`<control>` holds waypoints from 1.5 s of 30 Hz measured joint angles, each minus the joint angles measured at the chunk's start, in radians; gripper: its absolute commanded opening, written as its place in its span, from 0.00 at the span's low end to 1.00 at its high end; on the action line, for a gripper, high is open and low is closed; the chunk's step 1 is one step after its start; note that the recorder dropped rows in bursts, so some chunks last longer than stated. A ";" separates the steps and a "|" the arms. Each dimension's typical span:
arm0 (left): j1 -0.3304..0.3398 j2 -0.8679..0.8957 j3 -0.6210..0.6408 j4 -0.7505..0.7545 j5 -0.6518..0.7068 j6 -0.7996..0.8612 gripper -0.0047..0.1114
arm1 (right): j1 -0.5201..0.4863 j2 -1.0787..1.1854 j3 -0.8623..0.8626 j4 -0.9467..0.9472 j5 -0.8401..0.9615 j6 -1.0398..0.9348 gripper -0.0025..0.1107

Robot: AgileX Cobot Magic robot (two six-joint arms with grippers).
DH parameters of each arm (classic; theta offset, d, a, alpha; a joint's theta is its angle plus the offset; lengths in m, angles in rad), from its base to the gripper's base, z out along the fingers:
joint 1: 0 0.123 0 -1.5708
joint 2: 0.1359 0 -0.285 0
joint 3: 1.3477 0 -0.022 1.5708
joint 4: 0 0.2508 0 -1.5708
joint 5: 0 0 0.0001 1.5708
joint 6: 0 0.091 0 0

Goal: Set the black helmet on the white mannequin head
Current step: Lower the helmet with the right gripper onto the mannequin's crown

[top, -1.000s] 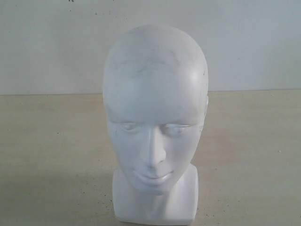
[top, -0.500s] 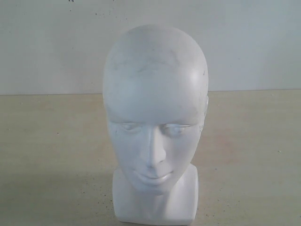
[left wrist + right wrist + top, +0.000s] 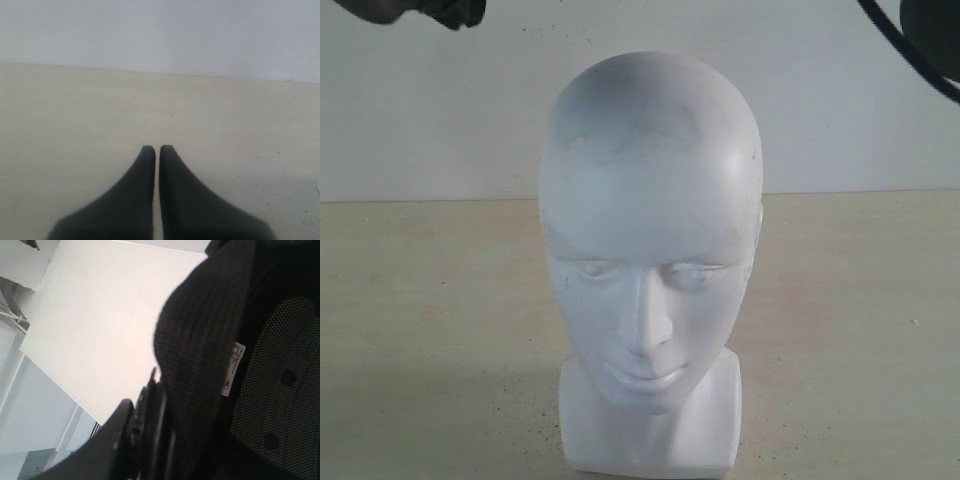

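Your right gripper [image 3: 149, 402] is clamped on the rim of the black helmet [image 3: 200, 350], with the lining facing its camera. Your left gripper [image 3: 157, 148] is closed and empty. A dark shape [image 3: 932, 40] has newly appeared above and to the right of the white mannequin head [image 3: 650, 230], which is bare. I judge this to be the helmet arriving, not yet seated.

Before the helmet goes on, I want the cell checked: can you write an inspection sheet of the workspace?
Surface: beige table, finely speckled.
Job's things: white mannequin head upright at centre, uncovered; black helmet held aloft, its padded lining filling the right wrist view.
Clutter: nothing seen.
Grippers: left gripper shut, empty, over the table; right gripper closed on the helmet's rim.
Cables: dark curved line at the exterior view's top right; cable or strap, cannot tell.
Surroundings: plain white wall.
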 measured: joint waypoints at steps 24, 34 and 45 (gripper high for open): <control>0.000 0.000 0.000 0.000 0.000 0.000 0.08 | 0.004 -0.108 0.373 0.105 0.000 -0.252 0.02; 0.000 0.000 0.000 0.000 0.000 0.000 0.08 | 0.004 -0.108 0.375 0.109 0.000 -0.250 0.02; 0.000 0.000 0.000 0.000 0.000 0.000 0.08 | 0.004 -0.108 0.376 0.121 0.000 -0.261 0.02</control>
